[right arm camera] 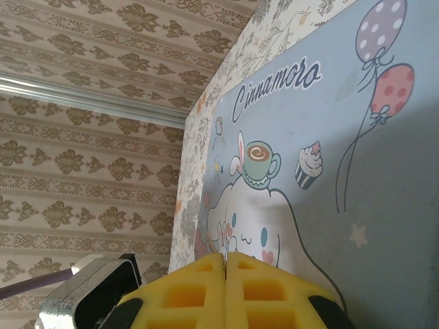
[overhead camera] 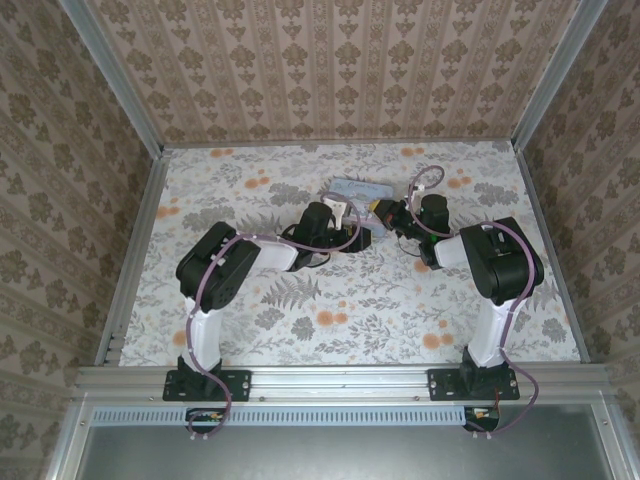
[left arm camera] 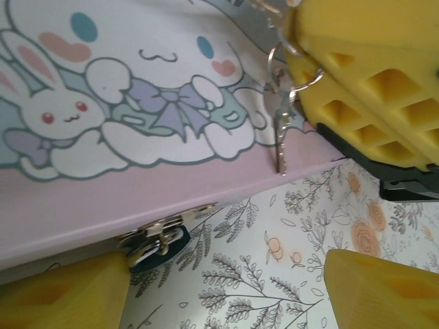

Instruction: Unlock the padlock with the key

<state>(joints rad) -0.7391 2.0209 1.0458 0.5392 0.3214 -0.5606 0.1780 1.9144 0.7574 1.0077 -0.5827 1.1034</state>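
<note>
Wallpaper with a faded damask print covers the walls [overhead camera: 330, 60] on three sides, and a matte mat [overhead camera: 400, 300] of grey ferns and orange blooms covers the bench [overhead camera: 300, 380]. Toward the upper middle of the top view lies a flat rectangular tin [overhead camera: 355, 190]. Its smooth lid is pale blue with a pink band, and it is printed with a white long-eared cartoon figure, a rabbit, balloons and a cupcake. Script on it reads "Cinnamoro".

In my left wrist view the padlock [left arm camera: 171, 241] sits at lower left, a small dark teal body with a shiny shackle hung through the tin's silvery hasp [left arm camera: 164, 225]. The key [left arm camera: 280, 133] is at upper right, a thin bit of metal dangling blade-down from a wire ring [left arm camera: 274, 65] over the pink band.

My left tool [left arm camera: 226, 288] stands wide open and holds nothing, one yellow ribbed finger [left arm camera: 62, 291] just beside the padlock. My right tool [right arm camera: 226, 264] has its yellow pads pressed flat together. The ring passes behind them, and they pinch it.
</note>
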